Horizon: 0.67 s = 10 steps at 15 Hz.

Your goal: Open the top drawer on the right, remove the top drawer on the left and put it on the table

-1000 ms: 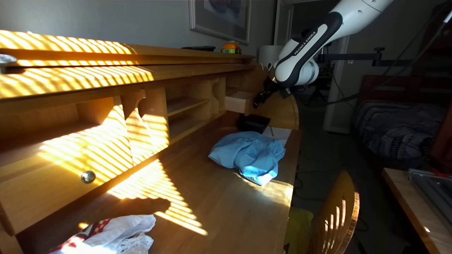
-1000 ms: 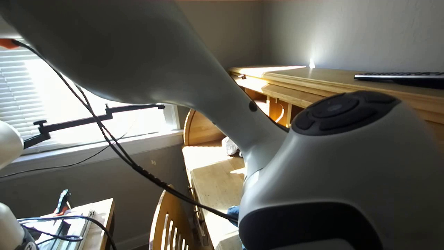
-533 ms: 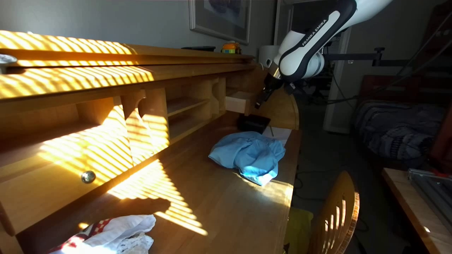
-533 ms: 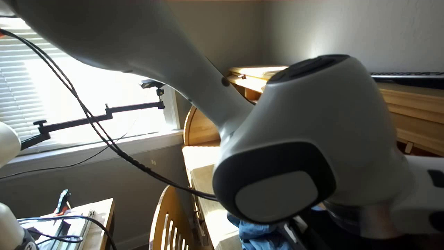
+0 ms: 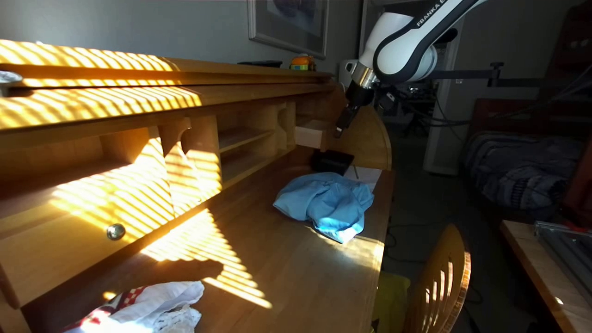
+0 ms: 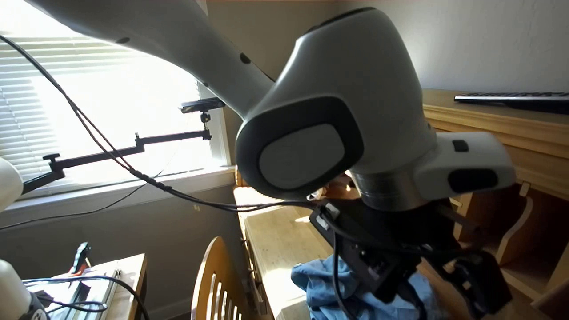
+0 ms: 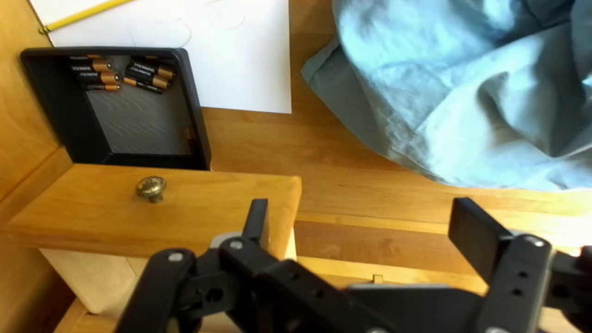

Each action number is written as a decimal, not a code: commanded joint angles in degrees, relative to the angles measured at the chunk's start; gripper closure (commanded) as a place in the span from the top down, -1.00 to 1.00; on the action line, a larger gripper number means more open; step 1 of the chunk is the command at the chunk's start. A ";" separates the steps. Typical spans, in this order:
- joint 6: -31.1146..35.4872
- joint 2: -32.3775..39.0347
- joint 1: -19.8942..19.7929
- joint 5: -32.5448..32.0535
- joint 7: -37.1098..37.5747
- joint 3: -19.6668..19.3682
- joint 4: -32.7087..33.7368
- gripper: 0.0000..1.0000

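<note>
A wooden drawer (image 5: 311,134) sticks out at the far right end of the desk that is the table (image 5: 296,273). In the wrist view I see its front (image 7: 208,196) with a brass knob (image 7: 151,187). My gripper (image 7: 360,212) is open with nothing between its fingers; the left fingertip overlaps the drawer front's edge, and contact cannot be told. In an exterior view the gripper (image 5: 339,132) hangs just beyond the drawer's front. A left-side drawer front (image 5: 60,254) with a round knob (image 5: 115,231) stands at the near end; how far it sits in is unclear.
Under the drawer's front lies a black tray (image 7: 199,134) of batteries, beside white paper (image 7: 245,78) and a yellow pencil (image 7: 88,15). A crumpled blue cloth (image 5: 323,199) covers mid-desk. A white-red cloth (image 5: 152,303) lies near; a chair (image 5: 444,277) stands in front.
My forearm and wrist have risen, and the hand has swung to a steeper angle, with the fingertips slightly higher. The hand has come into an exterior view. The cloths have not moved.
</note>
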 commanded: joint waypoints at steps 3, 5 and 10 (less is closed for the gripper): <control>-4.78 -5.08 7.29 -8.42 12.74 -4.05 -1.06 1.00; -7.82 -6.89 8.19 -7.41 14.17 -2.94 -1.09 1.00; -11.93 -10.50 10.13 -2.57 15.94 -0.02 -1.27 1.00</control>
